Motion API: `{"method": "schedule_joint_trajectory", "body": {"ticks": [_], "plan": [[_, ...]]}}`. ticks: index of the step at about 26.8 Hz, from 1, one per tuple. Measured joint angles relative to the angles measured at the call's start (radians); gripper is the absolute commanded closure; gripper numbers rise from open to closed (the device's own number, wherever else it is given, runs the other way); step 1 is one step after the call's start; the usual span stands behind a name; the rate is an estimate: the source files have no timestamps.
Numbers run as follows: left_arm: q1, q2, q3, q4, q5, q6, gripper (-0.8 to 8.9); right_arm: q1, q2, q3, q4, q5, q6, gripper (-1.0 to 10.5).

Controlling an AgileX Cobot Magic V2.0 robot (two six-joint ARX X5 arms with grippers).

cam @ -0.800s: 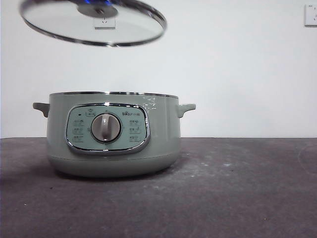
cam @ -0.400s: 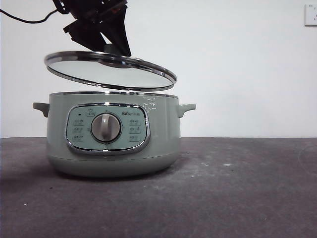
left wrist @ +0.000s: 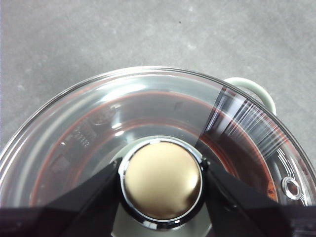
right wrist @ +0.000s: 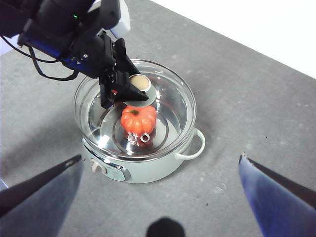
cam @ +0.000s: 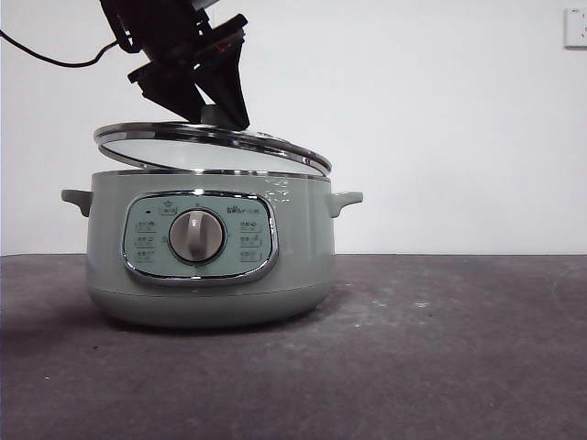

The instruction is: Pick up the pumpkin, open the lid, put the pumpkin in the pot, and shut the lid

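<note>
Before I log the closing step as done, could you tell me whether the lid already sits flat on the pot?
No, the lid is tilted, its side away from the left gripper touching the pot rim and the other raised.

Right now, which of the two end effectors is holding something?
The left end effector, clamped on the lid's knob just above the pot. The right end effector is open, empty and high above the table.

Even, bright light; white glare streaks the glass lid, and the right tool's near jaws blur.
</note>
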Motion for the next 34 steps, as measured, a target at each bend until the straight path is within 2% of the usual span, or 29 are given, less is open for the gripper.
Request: {"method": "schedule_joint_trajectory", "body": {"ticks": [26,27,28,29,30,31,34], "plan": [[0.004,0.032,0.003,-0.032,-0.009,0.016,8.1,0.0,0.0,0.0,0.0,-0.006,0.0,3.5],[0.004,0.032,0.004,-0.035,-0.011,0.017,7.78,0.0,0.0,0.0,0.0,-0.006,0.0,3.5],[0.004,0.032,0.004,-0.036,-0.011,0.017,6.69,0.0,0.0,0.0,0.0,-0.006,0.0,3.5],[0.004,0.032,0.004,-0.036,-0.011,0.017,4.7,0.0,0.0,0.0,0.0,-0.007,0.0,3.5],[0.004,0.032,0.004,-0.036,-0.011,0.017,3.1,0.0,0.0,0.0,-0.001,-0.007,0.0,3.5],[0.004,0.032,0.004,-0.037,-0.011,0.017,2.3,0.0,0.0,0.0,-0.01,-0.007,0.0,3.5],[0.004,0.032,0.006,-0.037,-0.011,0.018,2.29,0.0,0.0,0.0,-0.074,-0.007,0.0,3.5]]}}
